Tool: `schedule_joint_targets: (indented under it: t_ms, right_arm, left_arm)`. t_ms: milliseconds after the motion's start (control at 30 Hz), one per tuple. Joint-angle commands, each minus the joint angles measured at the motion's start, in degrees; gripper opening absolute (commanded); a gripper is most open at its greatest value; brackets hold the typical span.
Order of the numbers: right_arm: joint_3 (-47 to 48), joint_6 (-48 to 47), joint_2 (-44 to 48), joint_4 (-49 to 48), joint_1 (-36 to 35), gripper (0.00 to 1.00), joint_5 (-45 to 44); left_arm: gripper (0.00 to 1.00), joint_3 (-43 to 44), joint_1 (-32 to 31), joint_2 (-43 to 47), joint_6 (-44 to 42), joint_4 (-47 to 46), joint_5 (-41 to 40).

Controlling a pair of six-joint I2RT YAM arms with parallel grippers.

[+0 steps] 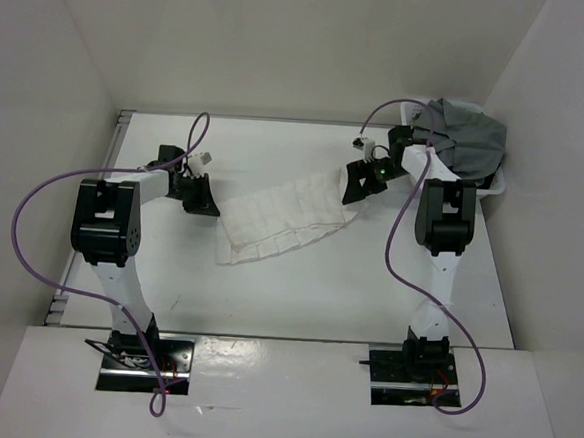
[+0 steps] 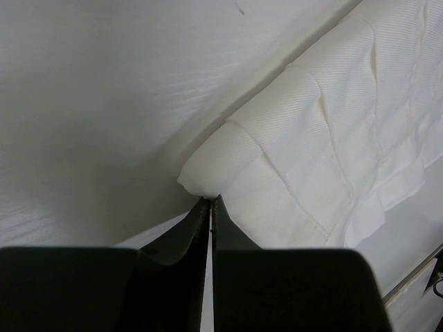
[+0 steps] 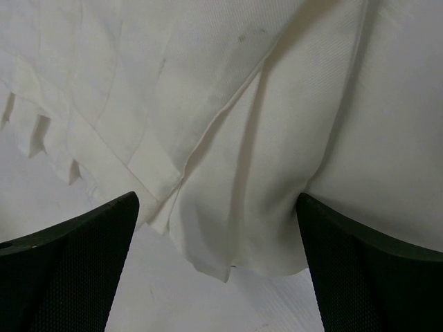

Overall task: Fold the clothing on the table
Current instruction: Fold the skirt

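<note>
The clothing, a white pleated skirt (image 1: 284, 218), lies partly doubled over in the middle of the table (image 1: 307, 295). At its left corner my left gripper (image 1: 205, 201) is shut, and in the left wrist view its tips (image 2: 210, 200) pinch the bulging, slightly raised corner of the skirt (image 2: 311, 145). My right gripper (image 1: 363, 182) hangs over the skirt's right end. It stands wide open (image 3: 216, 200), with the skirt's hem (image 3: 228, 207) lying loose between its two fingers (image 3: 83, 256) and touching neither.
A white plastic basket (image 1: 497, 189) stands at the back right corner, heaped with grey cloth (image 1: 468, 139). White walls close in the table on the left, back and right. Purple cables loop from both arms.
</note>
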State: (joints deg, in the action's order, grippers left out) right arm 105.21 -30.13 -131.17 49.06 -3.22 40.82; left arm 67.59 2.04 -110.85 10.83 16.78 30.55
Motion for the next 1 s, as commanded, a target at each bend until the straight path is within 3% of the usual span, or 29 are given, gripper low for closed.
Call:
schedule_joint_targets:
  t_ms: [0,367,667,967]
  right_arm:
    - [1.23,-0.98,-1.72,3.06,-0.46,0.99,2.16]
    - [0.7,1.91,-1.72,1.39,-2.04,0.95,3.22]
    - [0.7,3.59,-1.72,0.16,-3.1,0.76,3.22]
    - [1.23,5.52,-1.72,-1.77,-4.16,0.68,3.22]
  left_arm:
    - [0.06,-1.06,0.33,0.9,-0.63,1.95,-0.75]
    - [0.06,-1.06,0.33,0.9,-0.63,1.95,-0.75]
    - [0.06,-1.06,0.33,0.9,-0.63,1.95,-0.22]
    - [0.06,-1.06,0.33,0.9,-0.63,1.95,0.3]
